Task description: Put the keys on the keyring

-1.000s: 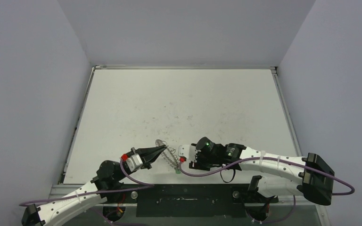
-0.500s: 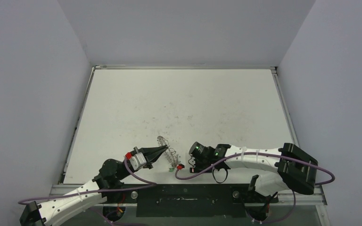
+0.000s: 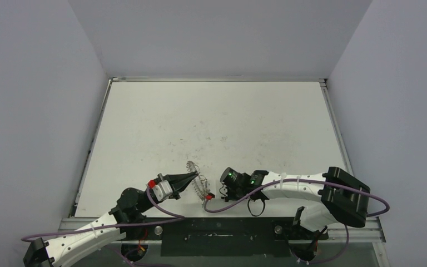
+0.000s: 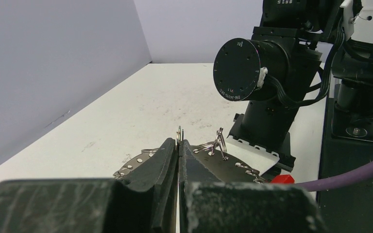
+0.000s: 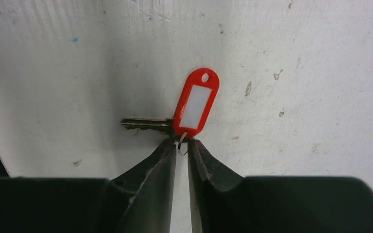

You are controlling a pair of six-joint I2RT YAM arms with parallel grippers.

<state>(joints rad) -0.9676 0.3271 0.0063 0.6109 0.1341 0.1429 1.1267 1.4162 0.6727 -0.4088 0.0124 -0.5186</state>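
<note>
Left hand (image 4: 178, 144): clenched. Its fingers are pressing flat together and are gripping the keyring (image 4: 221, 167) by one wire loop on the rim, which is sticking up just past the fingertips. From above, the keyring (image 3: 198, 179) is showing as a narrow slanted strip at the near edge of the worktop (image 3: 211, 122), between the two hands. Whether it is resting on the worktop cannot be told.

Right hand (image 5: 182, 143): fingers are standing almost together, with a narrow gap. The small ring (image 5: 181, 149) of the red key (image 5: 144, 124) is sitting in that gap. Whether the fingers are actually pinching it cannot be told.

The red key is lying flat on the worktop, blade pointing left in the right wrist view. Its tag (image 5: 195, 103) is lying slanted away from the fingertips, white label up. From above, the red plug of the right hand's purple cable is showing just beside the near end of the keyring.

The right arm (image 4: 240, 70) is filling the right part of the left wrist view, close behind the keyring.
</note>
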